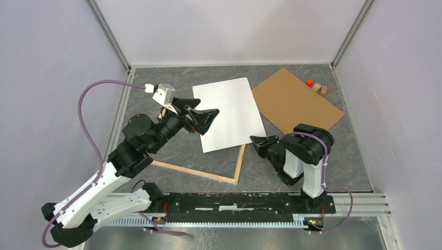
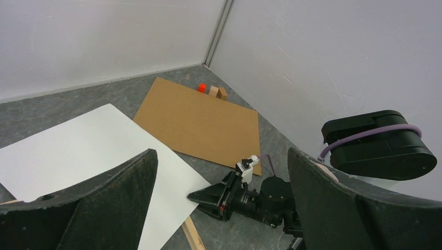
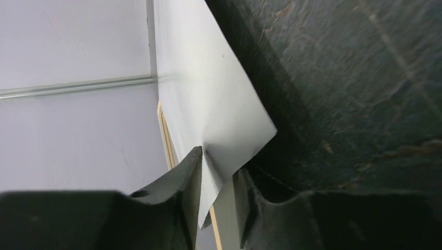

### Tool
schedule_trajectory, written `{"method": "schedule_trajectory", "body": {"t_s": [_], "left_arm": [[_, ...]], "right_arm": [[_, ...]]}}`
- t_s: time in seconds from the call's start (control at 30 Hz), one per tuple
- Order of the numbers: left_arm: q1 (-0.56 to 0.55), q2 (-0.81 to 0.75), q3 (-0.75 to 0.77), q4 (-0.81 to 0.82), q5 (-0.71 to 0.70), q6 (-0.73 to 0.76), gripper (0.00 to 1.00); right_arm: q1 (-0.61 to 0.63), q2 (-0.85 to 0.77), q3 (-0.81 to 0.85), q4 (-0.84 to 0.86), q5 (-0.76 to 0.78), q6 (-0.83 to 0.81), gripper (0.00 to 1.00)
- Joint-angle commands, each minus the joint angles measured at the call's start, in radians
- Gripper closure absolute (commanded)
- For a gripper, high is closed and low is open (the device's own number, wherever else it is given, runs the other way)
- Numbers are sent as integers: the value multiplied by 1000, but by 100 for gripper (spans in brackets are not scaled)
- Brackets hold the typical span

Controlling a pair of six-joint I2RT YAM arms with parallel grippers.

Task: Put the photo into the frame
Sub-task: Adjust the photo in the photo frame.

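The photo [image 1: 229,112] lies white back up on the table, partly over the pale wood frame [image 1: 198,172], whose near and right rails show. My left gripper [image 1: 208,117] is open and empty high above the photo's left part; the left wrist view shows the photo [image 2: 78,151] below its spread fingers [image 2: 221,152]. My right gripper [image 1: 256,143] is at the photo's near right corner. In the right wrist view its jaws [image 3: 221,172] stand narrowly apart around that corner of the photo [image 3: 208,94]. One finger presses the paper; a gap shows at the other.
A plain brown backing board [image 1: 294,101] lies at the back right, with a small orange piece [image 1: 309,82] and wooden blocks [image 1: 320,88] behind it. Walls and metal posts enclose the table on three sides.
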Motion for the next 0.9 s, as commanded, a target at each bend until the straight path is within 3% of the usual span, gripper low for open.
{"method": "schedule_trajectory", "body": {"t_s": [0.0,0.07,0.17,0.3,0.53,0.6,0.7,0.87], "left_arm": [[3,-7,36,16,1,11,0],[4,-4,36,15,-2,12,0],[3,0,34,16,-4,12,0],[3,2,34,16,-1,11,0],[3,10,35,16,6,6,0],[3,13,36,16,10,5,0],[3,18,35,17,11,3,0],[3,28,36,15,19,-5,0]], "right_arm": [[-14,21,-28,186,96,-48,74],[-26,16,-41,231,74,-55,88],[-50,-10,-65,285,11,-52,99],[-116,-91,-90,253,-165,-6,100],[-272,-215,-37,-48,-726,-68,100],[-301,-255,-18,-164,-840,-136,100],[-344,-313,65,-477,-1004,-322,100],[-415,-355,330,-1206,-1115,-862,99]]}}
